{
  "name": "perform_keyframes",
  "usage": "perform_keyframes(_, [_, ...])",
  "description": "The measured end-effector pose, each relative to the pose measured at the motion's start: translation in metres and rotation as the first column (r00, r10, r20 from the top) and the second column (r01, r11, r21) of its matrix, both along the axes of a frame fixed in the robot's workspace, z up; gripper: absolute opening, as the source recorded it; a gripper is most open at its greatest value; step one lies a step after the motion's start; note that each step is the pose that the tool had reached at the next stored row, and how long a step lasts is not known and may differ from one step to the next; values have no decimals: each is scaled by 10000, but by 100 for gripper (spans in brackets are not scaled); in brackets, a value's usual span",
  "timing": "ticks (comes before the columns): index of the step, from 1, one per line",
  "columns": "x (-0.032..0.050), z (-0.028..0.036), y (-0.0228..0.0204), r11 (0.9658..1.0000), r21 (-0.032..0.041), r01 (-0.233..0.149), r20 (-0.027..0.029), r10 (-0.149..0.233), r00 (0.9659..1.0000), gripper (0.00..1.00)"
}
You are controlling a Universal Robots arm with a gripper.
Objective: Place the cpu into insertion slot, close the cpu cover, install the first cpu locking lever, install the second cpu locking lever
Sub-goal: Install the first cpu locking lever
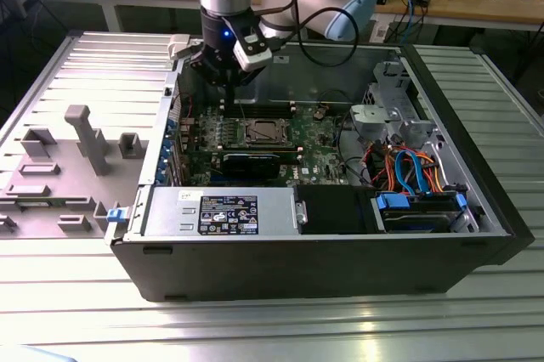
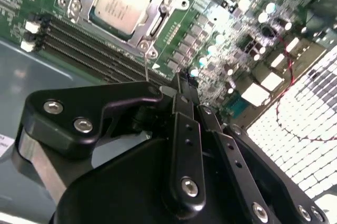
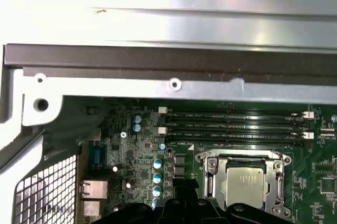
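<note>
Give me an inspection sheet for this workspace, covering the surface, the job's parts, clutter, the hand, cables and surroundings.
Surface: ribbed metal table carrying an open computer case.
Job's things: cpu sits in the insertion slot; cpu cover lies closed around it, framing the chip.
Clutter: grey plastic fixtures on the table at the exterior view's left.
Hand: hand hangs above the motherboard by the memory slots, holding nothing; apart from the socket.
Cables: orange and blue leads near the drive cage; black cable looping off the arm.
Surroundings: wooden bench behind, with small items on it.
</note>
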State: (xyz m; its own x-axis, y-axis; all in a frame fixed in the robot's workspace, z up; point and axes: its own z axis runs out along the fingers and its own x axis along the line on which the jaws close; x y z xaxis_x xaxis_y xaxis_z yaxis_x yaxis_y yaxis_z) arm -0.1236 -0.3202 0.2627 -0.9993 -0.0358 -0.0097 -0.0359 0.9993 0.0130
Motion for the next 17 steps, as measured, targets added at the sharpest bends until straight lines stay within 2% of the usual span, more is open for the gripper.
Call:
perform_keyframes(4, [-17,0,46,10000,38,-1,-1,1,10000,11])
perform_keyframes(6, [-17,-3,71,9999,110,-1,0,1,10000,11])
perform_keyframes(8, [-17,-8,86,9999,141,-1,0,1,10000,11])
perform_keyframes(17, [90,-30,135,9999,140,-2,0,2,10000,11])
